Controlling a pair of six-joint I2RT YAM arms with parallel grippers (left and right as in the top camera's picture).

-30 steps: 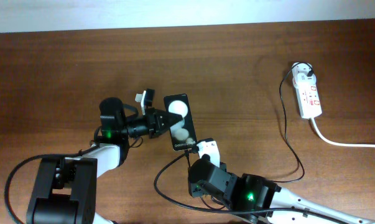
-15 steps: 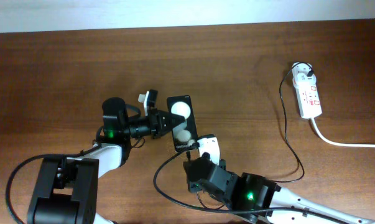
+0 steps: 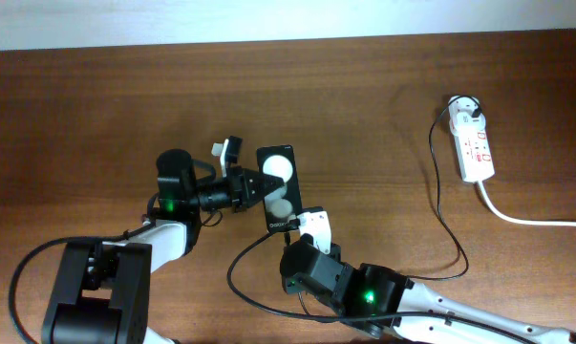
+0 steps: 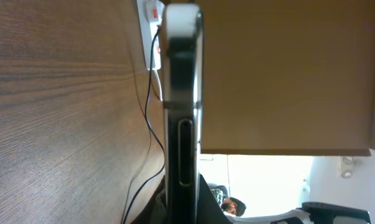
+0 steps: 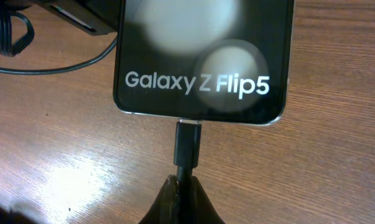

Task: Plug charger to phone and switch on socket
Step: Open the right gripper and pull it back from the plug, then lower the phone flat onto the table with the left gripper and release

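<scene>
With the left gripper (image 3: 257,187) clamped on the phone (image 3: 281,191) and the right gripper (image 5: 186,191) pinching the charger (image 5: 188,142), push the plug in straight, keeping it square.

The left arm (image 3: 165,232) reaches up from the lower left corner and bends at its black wrist, where a green light glows. The left gripper (image 3: 255,187) points rightward. Its dark tapered fingers are closed on the left edge of the flat black rectangular phone (image 3: 288,187), which shows edge-on in the left wrist view. The right arm (image 3: 440,306) comes in from the lower right, also lit green. The right gripper (image 5: 183,198) is aimed up and leftward, its fingertips pinched together on the thin black charger cable (image 5: 188,143) just behind the connector.
</scene>
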